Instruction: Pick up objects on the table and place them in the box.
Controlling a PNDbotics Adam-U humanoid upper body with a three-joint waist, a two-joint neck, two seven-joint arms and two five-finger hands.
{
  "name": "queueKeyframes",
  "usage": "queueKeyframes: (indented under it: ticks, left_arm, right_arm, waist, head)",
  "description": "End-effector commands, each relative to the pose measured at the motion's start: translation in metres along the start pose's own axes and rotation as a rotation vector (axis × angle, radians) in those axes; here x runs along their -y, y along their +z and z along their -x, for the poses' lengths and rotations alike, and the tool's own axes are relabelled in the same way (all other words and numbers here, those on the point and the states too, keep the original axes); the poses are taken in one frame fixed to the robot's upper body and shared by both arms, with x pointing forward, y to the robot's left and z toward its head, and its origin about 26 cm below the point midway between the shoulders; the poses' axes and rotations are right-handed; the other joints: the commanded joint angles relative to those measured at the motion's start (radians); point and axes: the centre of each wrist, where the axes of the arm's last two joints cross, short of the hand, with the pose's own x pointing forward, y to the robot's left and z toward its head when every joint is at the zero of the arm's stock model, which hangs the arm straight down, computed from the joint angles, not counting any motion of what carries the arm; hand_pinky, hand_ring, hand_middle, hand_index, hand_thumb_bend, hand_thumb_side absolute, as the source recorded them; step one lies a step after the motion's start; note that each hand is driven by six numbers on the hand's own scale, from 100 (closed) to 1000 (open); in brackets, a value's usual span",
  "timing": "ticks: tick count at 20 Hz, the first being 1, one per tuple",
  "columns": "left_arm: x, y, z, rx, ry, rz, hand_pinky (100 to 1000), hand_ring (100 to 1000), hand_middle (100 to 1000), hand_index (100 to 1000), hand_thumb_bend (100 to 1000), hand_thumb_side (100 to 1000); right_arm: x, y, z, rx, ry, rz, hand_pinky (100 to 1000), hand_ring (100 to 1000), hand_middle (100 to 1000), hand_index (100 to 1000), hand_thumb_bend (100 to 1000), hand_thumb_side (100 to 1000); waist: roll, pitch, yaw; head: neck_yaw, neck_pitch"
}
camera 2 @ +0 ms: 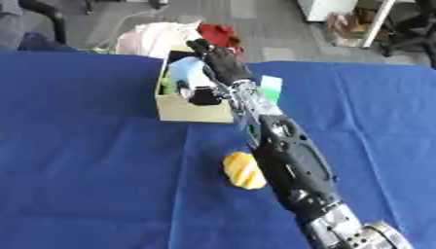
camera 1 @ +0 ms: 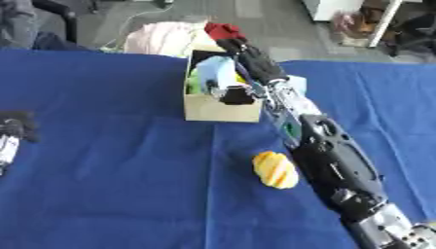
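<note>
In the left eye view, a tan cardboard box (camera 1: 220,113) is sitting on the blue tablecloth (camera 1: 102,146) near the table's far edge, and it is holding several things: a light blue object (camera 1: 218,70) standing up in the middle and something green (camera 1: 194,83) against the left wall; the dark shape (camera 1: 238,97) near the front right corner is the right hand's thumb. The right hand (camera 1: 255,61) is reaching over the box's right rim, its black fingers lying fairly straight and pointing away toward the far end; whether they are touching the light blue object cannot be told, and nothing is showing clamped in them. A yellow ridged object (camera 1: 275,169) is lying on the cloth in front of the box, just beside the right forearm and well apart from the box. The left hand (camera 1: 15,127) is showing at the left edge, resting low over the cloth, and how its fingers are standing cannot be told. In the right eye view, the same box (camera 2: 191,113) is showing its contents from a slightly different angle, and a pale green and white block (camera 2: 270,86) is lying on the cloth just past the right wrist, outside the box. The right hand's fingers (camera 2: 204,48) are again looking extended and close together over the box's far right corner, gripping nothing visible
</note>
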Motion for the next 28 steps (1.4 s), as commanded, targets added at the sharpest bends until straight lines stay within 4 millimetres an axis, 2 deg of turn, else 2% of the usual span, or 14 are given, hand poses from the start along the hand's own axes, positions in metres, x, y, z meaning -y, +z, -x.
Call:
queueKeyframes:
  ticks: [1, 7, 12, 15, 20, 28]
  left_arm:
    - [-0.006, -0.001, -0.003, 0.012, -0.011, -0.016, 878, 602, 600, 765, 100, 680]
    - [-0.008, 0.004, 0.002, -0.010, -0.014, -0.040, 878, 601, 599, 764, 100, 682]
    - [-0.010, 0.008, 0.005, -0.024, -0.019, -0.054, 879, 602, 599, 764, 100, 684]
    - [-0.011, 0.009, 0.006, -0.029, -0.023, -0.059, 880, 602, 599, 764, 100, 684]
    - [-0.012, 0.011, 0.008, -0.035, -0.028, -0.063, 881, 602, 599, 764, 100, 687]
    - [-0.011, 0.012, 0.009, -0.040, -0.028, -0.060, 883, 602, 599, 764, 100, 690]
  right_arm:
    - [0.020, -0.002, 0.002, 0.049, -0.011, 0.045, 840, 857, 914, 993, 192, 469]
    - [0.056, 0.017, 0.003, 0.222, -0.096, 0.045, 818, 825, 872, 990, 122, 429]
    - [0.073, 0.053, 0.003, 0.336, -0.182, -0.024, 808, 807, 855, 987, 100, 443]
    - [0.072, 0.075, 0.006, 0.372, -0.198, -0.105, 809, 802, 849, 977, 100, 439]
    - [0.060, 0.104, 0.018, 0.390, -0.206, -0.272, 814, 806, 851, 975, 100, 460]
    - [0.046, 0.129, 0.029, 0.390, -0.205, -0.391, 816, 809, 853, 975, 100, 465]
  waist:
    - [-0.005, -0.015, -0.010]
    - [-0.003, -0.026, -0.061]
    - [-0.004, -0.033, -0.099]
    - [-0.005, -0.035, -0.111]
    - [-0.006, -0.036, -0.120]
    - [-0.003, -0.039, -0.134]
  head:
    - [0.007, -0.003]
    - [0.022, 0.015]
    - [0.040, 0.029]
    - [0.047, 0.034]
    - [0.054, 0.042]
    - [0.046, 0.067]
